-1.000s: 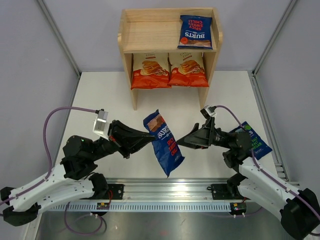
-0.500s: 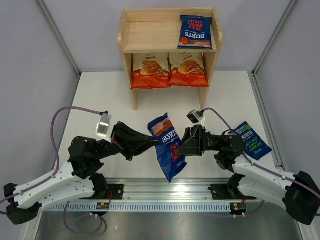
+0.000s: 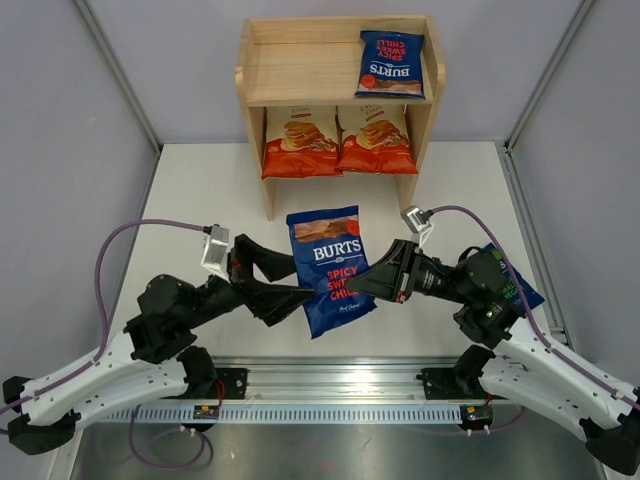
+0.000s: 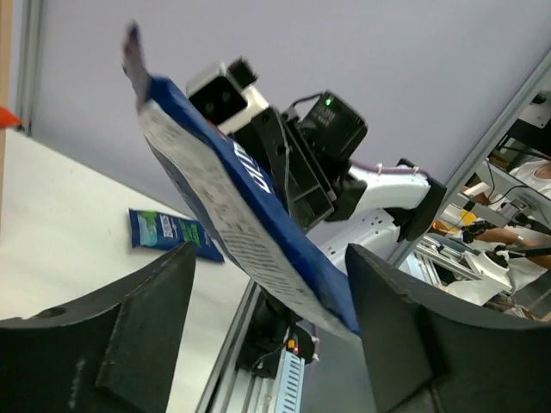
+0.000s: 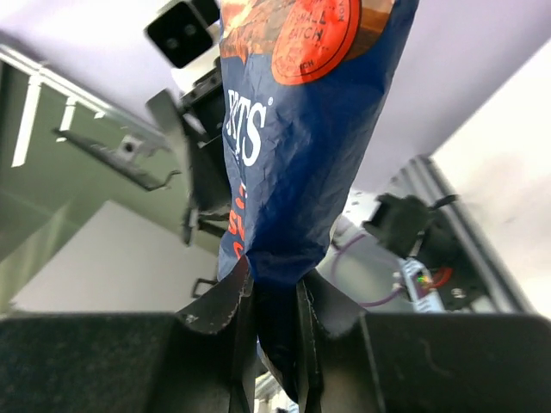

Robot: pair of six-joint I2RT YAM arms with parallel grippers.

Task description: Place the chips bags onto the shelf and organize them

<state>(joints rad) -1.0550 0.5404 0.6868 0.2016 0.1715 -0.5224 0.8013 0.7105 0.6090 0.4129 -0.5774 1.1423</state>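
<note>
A dark blue BURTS chips bag [image 3: 330, 268] hangs above the table in the middle, face up to the top camera. My right gripper [image 3: 362, 283] is shut on its right edge; in the right wrist view the bag [image 5: 297, 163] is pinched between the fingers of that gripper [image 5: 275, 314]. My left gripper [image 3: 300, 280] stands open at the bag's left edge, its jaws apart on either side of the bag [image 4: 245, 206] without gripping it. The wooden shelf [image 3: 300, 70] holds another BURTS bag [image 3: 391, 63] on top and two orange bags [image 3: 300, 143] [image 3: 377, 140] below.
A blue bag with green lettering [image 3: 518, 288] lies on the table at the right, partly under my right arm; it shows in the left wrist view [image 4: 168, 234] too. The left half of the shelf's top tier is bare wood. A metal rail [image 3: 340, 380] runs along the near edge.
My left gripper has opened and let go of the blue bag. My right gripper has closed on it, and the bag has swung from a slant to face up.
</note>
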